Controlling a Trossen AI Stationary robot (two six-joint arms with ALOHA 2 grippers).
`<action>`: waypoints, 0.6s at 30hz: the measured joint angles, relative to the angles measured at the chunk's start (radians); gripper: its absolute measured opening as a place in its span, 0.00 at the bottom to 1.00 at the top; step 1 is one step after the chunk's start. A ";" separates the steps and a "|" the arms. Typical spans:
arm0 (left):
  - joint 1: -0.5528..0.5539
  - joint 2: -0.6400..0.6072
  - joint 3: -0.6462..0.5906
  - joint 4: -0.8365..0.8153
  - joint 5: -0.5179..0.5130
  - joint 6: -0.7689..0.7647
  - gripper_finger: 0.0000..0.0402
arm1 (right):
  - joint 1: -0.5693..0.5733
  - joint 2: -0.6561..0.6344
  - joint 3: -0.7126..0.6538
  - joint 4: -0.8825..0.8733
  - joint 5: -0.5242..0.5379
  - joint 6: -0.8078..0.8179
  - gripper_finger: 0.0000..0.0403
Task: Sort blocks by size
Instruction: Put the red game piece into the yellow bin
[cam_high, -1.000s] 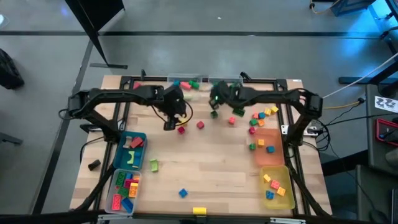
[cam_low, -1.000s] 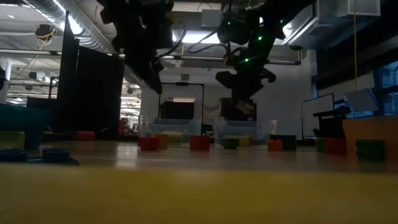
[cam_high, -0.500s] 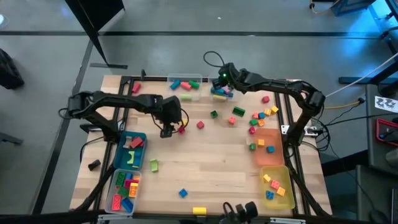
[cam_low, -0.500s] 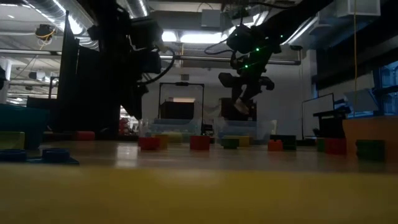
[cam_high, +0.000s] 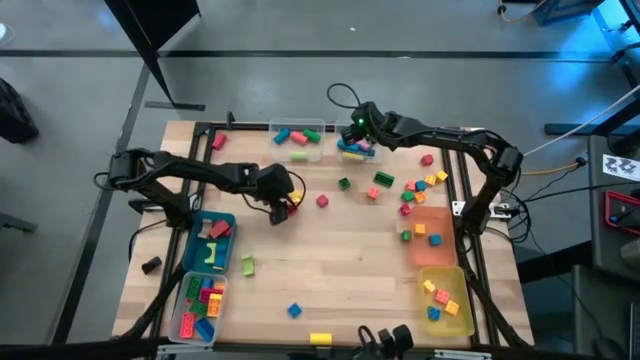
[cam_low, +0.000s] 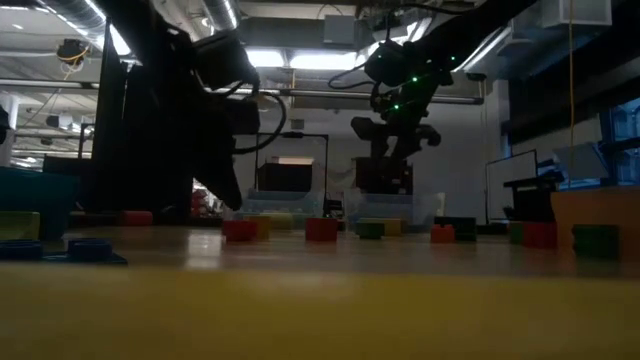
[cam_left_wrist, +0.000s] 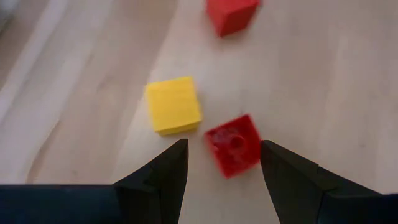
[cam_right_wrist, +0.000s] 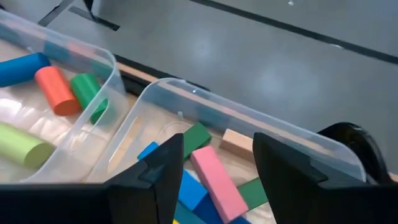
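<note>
Clearly unfinished: many blocks (cam_high: 418, 190) lie loose, mostly toward three o'clock on the table (cam_high: 330, 260). The left gripper (cam_left_wrist: 224, 163) hangs open over a red cube (cam_left_wrist: 234, 145) beside a yellow one (cam_left_wrist: 173, 104). The right gripper (cam_right_wrist: 217, 163), open and empty, hovers above a clear bin (cam_right_wrist: 261, 127) at twelve o'clock (partly filled).

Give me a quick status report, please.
Left gripper open, straddling red block. Right gripper open over clear bin. Yellow block close beside.

Two clear bins (cam_high: 300, 143), one blue (cam_high: 212, 240), one orange (cam_high: 432, 232), one yellow (cam_high: 446, 300)
</note>
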 joint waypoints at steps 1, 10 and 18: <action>0.000 0.000 -0.007 0.006 -0.013 -0.016 0.46 | 0.000 0.000 0.000 0.000 -0.010 0.000 0.48; 0.000 0.001 -0.064 0.094 -0.022 -0.073 0.46 | 0.000 0.000 0.000 0.000 -0.038 0.000 0.48; 0.000 0.001 -0.078 0.106 -0.021 -0.072 0.46 | 0.014 0.000 0.000 0.000 -0.125 0.000 0.48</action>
